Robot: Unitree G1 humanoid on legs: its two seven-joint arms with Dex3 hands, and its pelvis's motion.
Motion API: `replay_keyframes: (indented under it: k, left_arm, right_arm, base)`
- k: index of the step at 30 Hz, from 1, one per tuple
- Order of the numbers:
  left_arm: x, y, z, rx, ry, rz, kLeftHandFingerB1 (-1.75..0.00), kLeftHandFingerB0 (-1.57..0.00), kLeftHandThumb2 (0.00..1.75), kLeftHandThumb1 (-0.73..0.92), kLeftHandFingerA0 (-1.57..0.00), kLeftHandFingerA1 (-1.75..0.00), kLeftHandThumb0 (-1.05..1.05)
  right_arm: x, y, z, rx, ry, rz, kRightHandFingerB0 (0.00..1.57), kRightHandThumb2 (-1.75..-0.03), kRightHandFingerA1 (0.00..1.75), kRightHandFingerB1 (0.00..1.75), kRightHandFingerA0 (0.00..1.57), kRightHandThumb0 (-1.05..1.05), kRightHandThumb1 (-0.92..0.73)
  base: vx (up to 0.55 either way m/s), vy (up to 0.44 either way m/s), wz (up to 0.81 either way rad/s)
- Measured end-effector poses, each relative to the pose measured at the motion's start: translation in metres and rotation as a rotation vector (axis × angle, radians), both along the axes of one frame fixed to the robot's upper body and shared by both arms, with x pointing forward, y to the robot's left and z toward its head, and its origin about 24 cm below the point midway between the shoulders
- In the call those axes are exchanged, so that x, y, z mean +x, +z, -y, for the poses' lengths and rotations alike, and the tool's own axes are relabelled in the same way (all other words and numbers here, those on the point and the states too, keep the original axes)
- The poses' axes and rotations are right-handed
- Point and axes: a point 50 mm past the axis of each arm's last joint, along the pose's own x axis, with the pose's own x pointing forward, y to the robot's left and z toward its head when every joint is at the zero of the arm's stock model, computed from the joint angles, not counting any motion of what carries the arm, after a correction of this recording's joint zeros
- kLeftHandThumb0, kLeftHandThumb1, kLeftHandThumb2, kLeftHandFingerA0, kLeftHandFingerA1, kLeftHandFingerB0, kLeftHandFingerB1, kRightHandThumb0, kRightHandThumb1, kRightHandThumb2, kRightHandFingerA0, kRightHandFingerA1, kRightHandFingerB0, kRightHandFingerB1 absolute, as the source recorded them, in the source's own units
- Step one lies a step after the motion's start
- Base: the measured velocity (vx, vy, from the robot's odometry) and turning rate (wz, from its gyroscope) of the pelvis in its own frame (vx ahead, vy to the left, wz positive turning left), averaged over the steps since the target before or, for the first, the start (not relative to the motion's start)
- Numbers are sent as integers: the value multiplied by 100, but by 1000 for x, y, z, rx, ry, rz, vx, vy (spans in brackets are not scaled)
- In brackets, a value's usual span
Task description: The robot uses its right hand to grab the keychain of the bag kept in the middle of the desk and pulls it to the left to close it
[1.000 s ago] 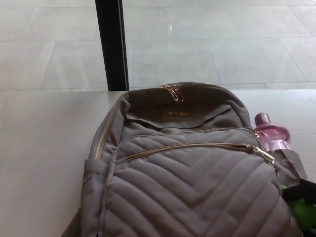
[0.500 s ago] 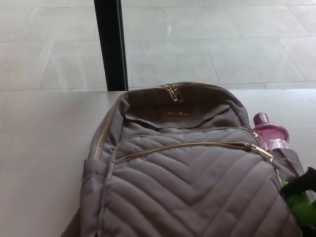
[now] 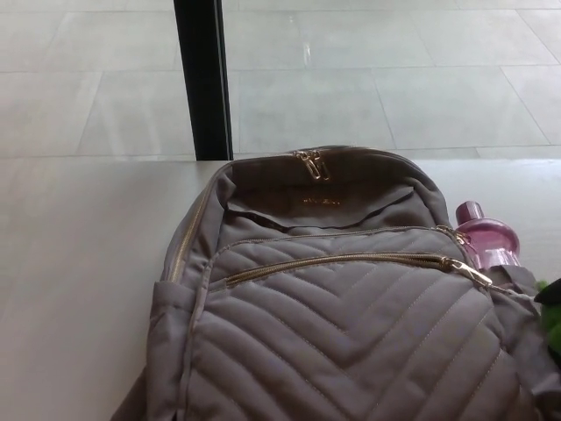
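Only a small black bit of the right hand (image 3: pixel 550 295) shows, at the 3 o'clock edge of the picture. So little of it shows that I cannot tell how it is set or if it holds anything. Something bright green (image 3: pixel 554 331) sits right under it, at its 6 o'clock. The hand is near the bag but not touching the zip pull.

At 9 o'clock is the bare pale table (image 3: pixel 79 263). At 11 o'clock a black post (image 3: pixel 203 79) stands up behind the table, with a pale tiled floor (image 3: pixel 394 79) around it.

The grey backpack (image 3: pixel 342 342) lies in the middle of the table and fills the picture from the centre down to 6 o'clock. Its front is stitched in zigzag lines. A gold side zip (image 3: pixel 186 241) runs down its 9 o'clock side. Two gold top pulls (image 3: pixel 308 164) hang together at its 12 o'clock. A long gold front zip (image 3: pixel 333 263) runs across the front pocket. The gold zip pull (image 3: pixel 469 274) lies at the 3 o'clock end of that zip.

A pink bottle (image 3: pixel 486 237) stands in the side pocket at the backpack's 3 o'clock, just beside the zip pull.
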Motion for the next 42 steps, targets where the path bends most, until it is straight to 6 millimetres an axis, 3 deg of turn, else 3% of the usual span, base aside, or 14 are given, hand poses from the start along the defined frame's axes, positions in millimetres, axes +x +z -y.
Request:
replay_keyframes:
  k: [4,11,21,22,23,32,33,34,35,38,39,40,41,42]
  left_arm:
    - [1,0,0,-2,2,2,-116,-42,63,83,-66,-130,-80]
    - [3,0,0,-3,2,12,-120,-38,65,83,-62,-131,-86]
    - [5,1,-2,3,-4,9,-117,-40,66,85,-61,-130,-86]
    - [5,1,-2,2,-6,6,-97,-48,104,63,-71,-113,-93]
    - [5,1,-2,2,-7,5,-117,-43,64,86,-65,-132,-86]
    - [7,1,-1,3,-11,8,-121,-38,67,89,-62,-133,-85]
    - [8,1,-1,3,-11,11,-97,-45,106,66,-71,-113,-93]
    - [8,1,-1,3,-11,12,-97,-43,107,67,-69,-113,-95]
    - [9,1,-1,4,-11,15,-118,-40,66,91,-64,-131,-90]
    - [11,1,-2,6,-11,20,-114,-39,67,92,-64,-130,-90]
    - [12,1,-2,7,-10,21,-95,-42,110,70,-70,-113,-95]
    - [12,1,-2,8,-9,21,-95,-42,110,70,-70,-113,-95]
    - [13,1,-2,8,-9,22,-113,-39,67,92,-63,-129,-92]
    - [14,1,-1,9,-10,24,-113,-39,67,92,-63,-129,-92]
  right_arm:
    - [0,0,2,2,4,5,65,-124,175,156,84,-17,-56]
    - [7,4,-9,15,53,31,60,-129,175,168,84,-15,-52]
    - [40,36,-63,106,217,156,69,-128,175,160,79,-11,-49]
    - [44,40,-70,112,236,162,72,-128,175,157,82,-9,-47]
    - [47,44,-75,117,251,167,78,-131,175,156,88,-8,-44]
    - [60,56,-113,108,344,120,78,-129,175,159,89,-4,-48]
    - [61,54,-116,102,356,102,75,-130,175,163,88,-7,-45]
    - [61,52,-120,93,368,85,100,-121,147,132,122,-11,-46]
    - [61,49,-125,80,385,64,100,-121,145,131,121,-14,-46]
    - [61,43,-135,43,418,20,100,-119,143,129,119,-16,-44]
    - [62,42,-138,32,425,11,102,-121,145,131,122,-12,-45]
    - [64,41,-141,26,431,5,102,-121,145,131,122,-12,-45]
    - [66,40,-144,19,436,-1,99,-122,147,133,121,-14,-45]
    - [68,39,-148,7,441,-8,99,-122,147,133,121,-14,-45]
  base:
    - [0,0,0]
    - [0,0,0]
    - [0,0,0]
    - [0,0,0]
    - [0,0,0]
    - [0,0,0]
    - [0,0,0]
    - [0,0,0]
    - [0,0,0]
    - [0,0,0]
    - [0,0,0]
    - [0,0,0]
    - [0,0,0]
    - [0,0,0]
